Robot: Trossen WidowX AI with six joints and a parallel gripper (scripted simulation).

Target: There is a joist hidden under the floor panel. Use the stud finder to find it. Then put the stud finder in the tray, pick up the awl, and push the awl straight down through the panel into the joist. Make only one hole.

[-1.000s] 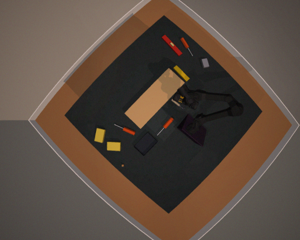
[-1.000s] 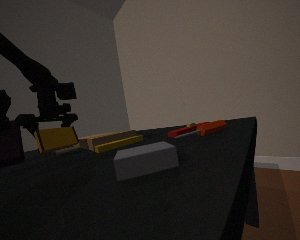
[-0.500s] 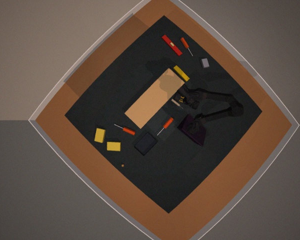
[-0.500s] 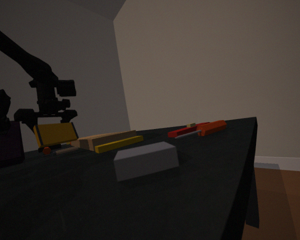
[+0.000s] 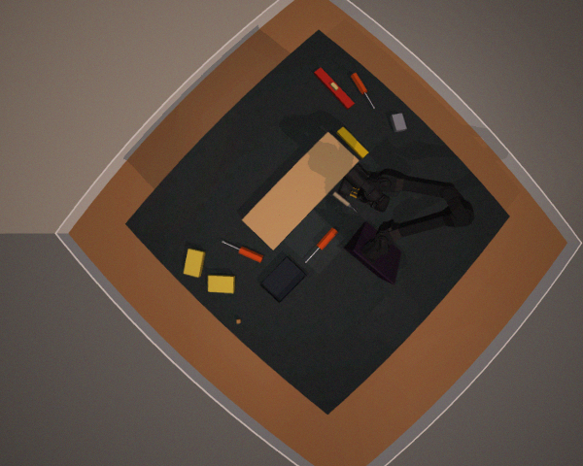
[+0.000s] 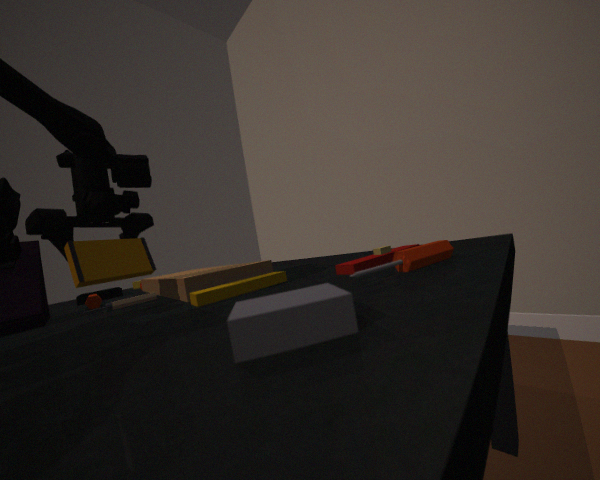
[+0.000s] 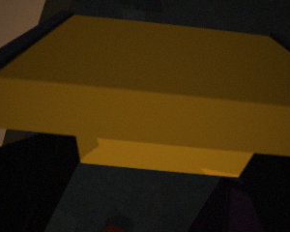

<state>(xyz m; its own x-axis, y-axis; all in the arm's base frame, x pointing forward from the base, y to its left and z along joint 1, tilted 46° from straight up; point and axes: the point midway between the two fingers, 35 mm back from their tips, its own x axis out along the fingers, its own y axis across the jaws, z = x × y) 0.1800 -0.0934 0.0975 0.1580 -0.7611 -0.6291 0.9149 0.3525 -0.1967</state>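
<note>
My gripper (image 5: 355, 191) (image 6: 107, 246) is shut on the yellow stud finder (image 6: 109, 261) (image 7: 145, 87) and holds it in the air, a little above the dark table, just off the right long edge of the tan floor panel (image 5: 291, 200) (image 6: 207, 279). The stud finder fills the wrist view. The awl (image 5: 342, 199) (image 6: 130, 300), with a pale wooden handle, lies flat on the table right below the gripper. The dark tray (image 5: 283, 278) stands beyond the panel's near corner, well away from the gripper.
A yellow bar (image 5: 353, 142) (image 6: 238, 289) lies by the panel's far end. A red level (image 5: 333, 87), three orange screwdrivers (image 5: 358, 83) (image 5: 326, 238) (image 5: 250, 253), a grey block (image 5: 398, 121) (image 6: 290, 320) and two yellow blocks (image 5: 193, 262) (image 5: 221, 283) lie around. The arm's base (image 5: 377, 252) is close by.
</note>
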